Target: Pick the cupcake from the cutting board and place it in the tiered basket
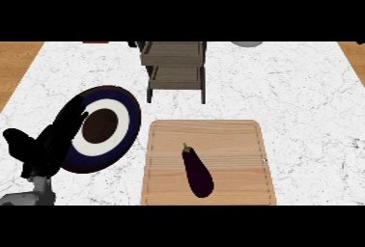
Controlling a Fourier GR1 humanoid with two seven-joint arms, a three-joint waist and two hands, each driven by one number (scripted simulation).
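Observation:
A wooden cutting board [228, 140] lies at the front centre of the marble counter. On it rests a dark purple eggplant [196, 171], stem pointing away from me; I see no cupcake anywhere. The tiered basket [175, 72], with grey shelves in a dark frame, stands at the back centre, beyond the board. My left hand [46, 144] shows at the lower left, open with fingers up, overlapping the left edge of a plate. My right hand is out of view.
A round plate [118, 128] with a dark blue rim, white ring and brown centre sits left of the board. A grey round object [246, 43] peeks in at the back right. Wooden floor [14, 62] flanks the counter on both sides.

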